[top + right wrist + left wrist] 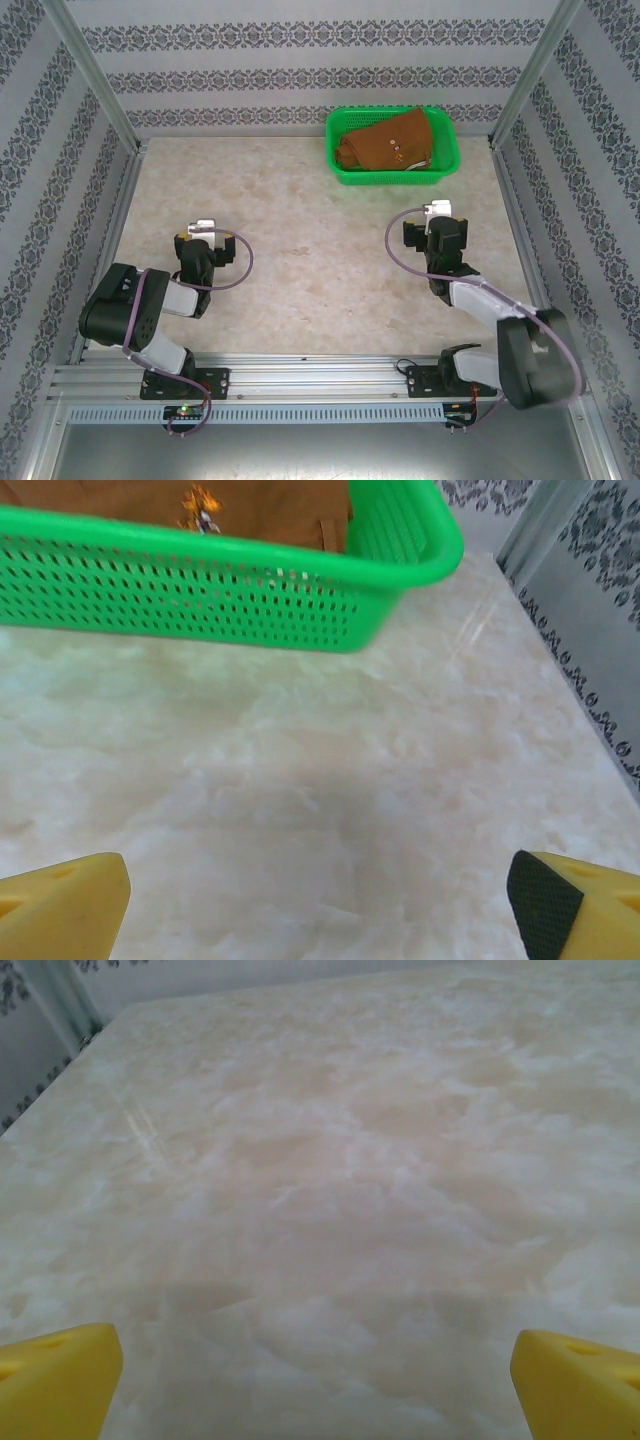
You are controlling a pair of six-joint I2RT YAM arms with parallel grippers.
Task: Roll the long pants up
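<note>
The rust-brown long pants (pixel 385 142) lie bunched up inside a green basket (pixel 444 143) at the back of the table, with pale buttons showing. The right wrist view catches the pants (pixel 255 505) over the basket's perforated wall (pixel 200 585). My right gripper (pixel 442 212) stands open just in front of the basket, its yellow fingertips (pixel 65 900) wide apart over bare table, nothing between them. On the left side of the table my left gripper (pixel 202 228) is open too, far from the pants, with its yellow fingers (pixel 60 1375) spread above the marble surface.
The beige marble tabletop (pixel 300 250) is ringed by patterned walls (pixel 300 70) and metal posts (pixel 95 75). An aluminium rail (pixel 320 375) carries both arm bases at the near edge.
</note>
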